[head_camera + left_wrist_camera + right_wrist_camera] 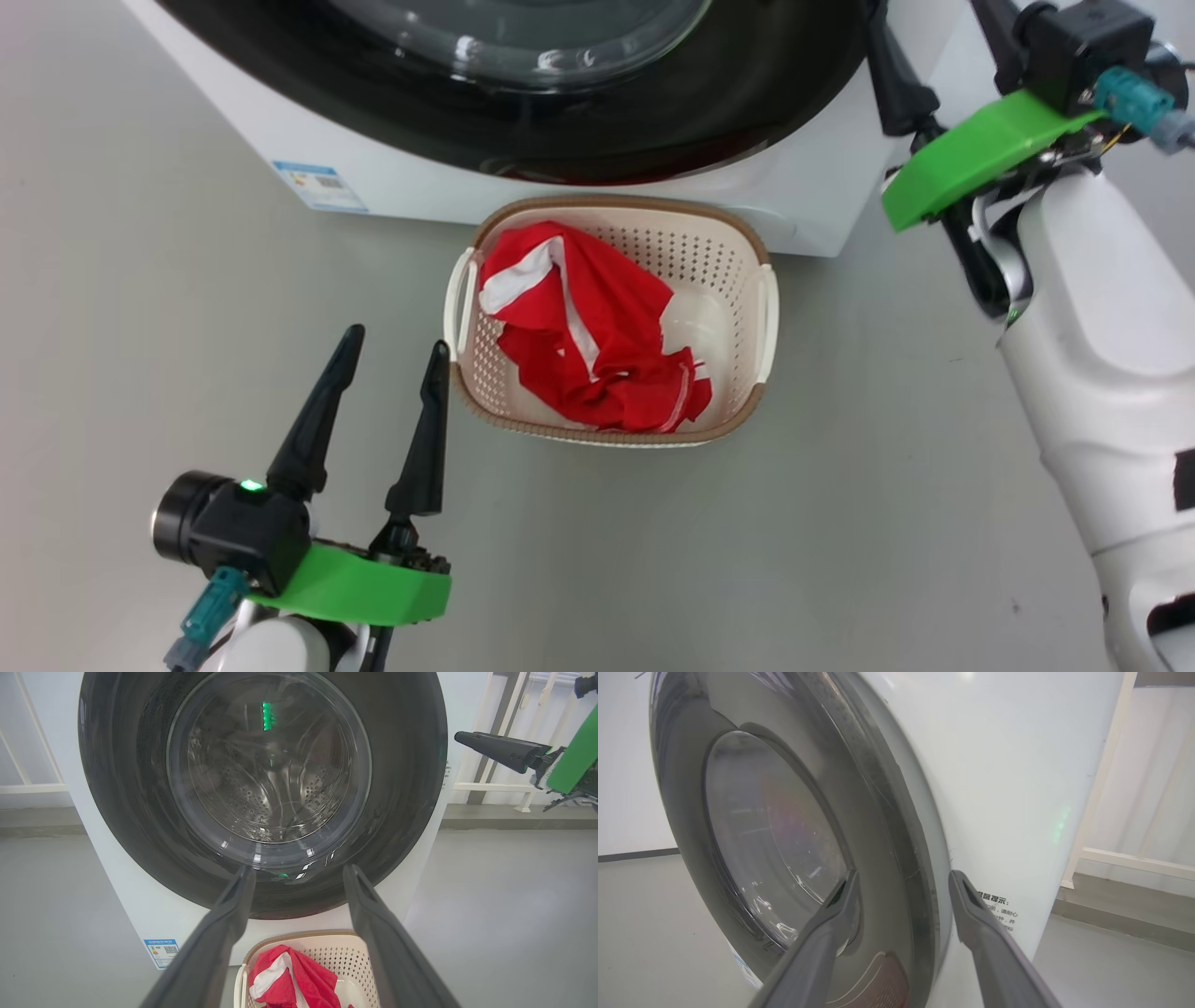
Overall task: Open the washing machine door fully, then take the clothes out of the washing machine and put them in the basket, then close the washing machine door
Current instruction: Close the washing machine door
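Both my left claw (397,337) and right claw (903,875) gape empty; clothes (597,327) lie in the basket (719,250).

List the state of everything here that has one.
washing machine door: shut, flush against the front.
basket: upright, partly filled.
clothes: crumpled inside the basket.
left gripper: open, empty.
right gripper: open, empty, near the door's rim.
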### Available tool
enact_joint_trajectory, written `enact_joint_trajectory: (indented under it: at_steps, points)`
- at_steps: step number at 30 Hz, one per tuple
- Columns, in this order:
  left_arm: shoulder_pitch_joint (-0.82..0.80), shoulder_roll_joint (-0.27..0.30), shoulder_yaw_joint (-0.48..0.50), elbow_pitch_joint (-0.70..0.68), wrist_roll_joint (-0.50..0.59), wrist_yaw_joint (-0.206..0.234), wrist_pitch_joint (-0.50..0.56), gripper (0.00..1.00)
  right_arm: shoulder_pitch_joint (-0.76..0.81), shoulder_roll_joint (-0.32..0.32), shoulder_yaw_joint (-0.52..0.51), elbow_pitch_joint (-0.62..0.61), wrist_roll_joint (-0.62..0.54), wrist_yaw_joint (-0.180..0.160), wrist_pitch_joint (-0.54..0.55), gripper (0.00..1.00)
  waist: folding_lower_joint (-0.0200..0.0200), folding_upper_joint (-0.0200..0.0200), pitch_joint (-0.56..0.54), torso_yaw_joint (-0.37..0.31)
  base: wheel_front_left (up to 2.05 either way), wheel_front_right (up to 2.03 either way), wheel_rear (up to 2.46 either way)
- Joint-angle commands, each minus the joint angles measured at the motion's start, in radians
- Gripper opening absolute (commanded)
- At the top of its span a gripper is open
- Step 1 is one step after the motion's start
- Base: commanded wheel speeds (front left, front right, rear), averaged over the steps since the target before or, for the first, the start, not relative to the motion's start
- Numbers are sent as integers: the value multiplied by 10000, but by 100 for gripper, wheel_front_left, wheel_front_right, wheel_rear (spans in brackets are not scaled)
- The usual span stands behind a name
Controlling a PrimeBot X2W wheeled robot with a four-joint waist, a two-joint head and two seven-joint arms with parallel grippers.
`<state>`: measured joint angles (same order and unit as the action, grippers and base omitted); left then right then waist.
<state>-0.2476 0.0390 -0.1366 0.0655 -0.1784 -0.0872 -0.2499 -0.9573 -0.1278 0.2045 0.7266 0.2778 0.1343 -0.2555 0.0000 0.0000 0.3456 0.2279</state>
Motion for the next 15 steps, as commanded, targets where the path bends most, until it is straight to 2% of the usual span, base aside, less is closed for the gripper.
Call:
enact_joint_trajectory:
  at_steps: [1,15]
  points:
    - [40,112,393,-185,-62,82,-118,100,344,223,46,-486,-133,-36,-62,100,0,0,-236,-240,0,0,0]
    - [320,112,681,141,-148,-3,-118,100,2961,405,-846,-2560,-712,-36,-62,100,0,0,-1209,-1080,0,0,0]
